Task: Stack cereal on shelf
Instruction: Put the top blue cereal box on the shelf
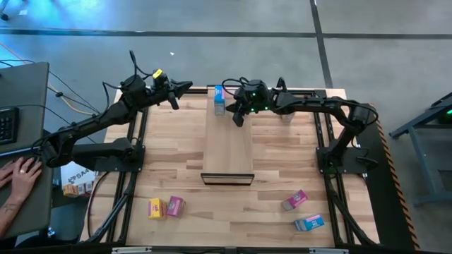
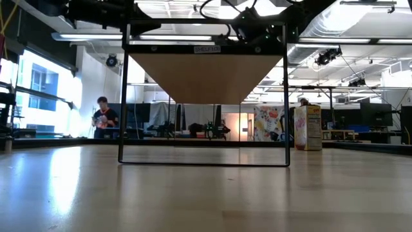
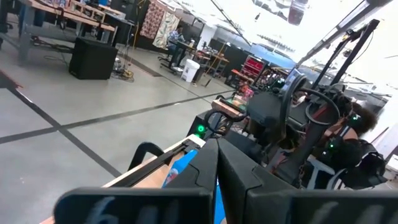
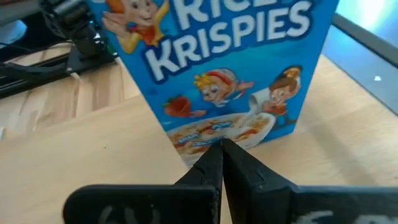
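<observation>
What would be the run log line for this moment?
blue box: upright on shelf far end | right gripper: shut, empty, beside box | left gripper: shut, waiting far-left | five boxes on table

Two dark jointed arms, black cables, yellow tag, green lights, black claws

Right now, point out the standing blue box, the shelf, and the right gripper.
blue cereal box (image 1: 219, 100), high view, its top face.
shelf (image 1: 229, 144), high view, bare plank middle.
right gripper (image 1: 239, 118), high view, between its fingers' tips.
</observation>
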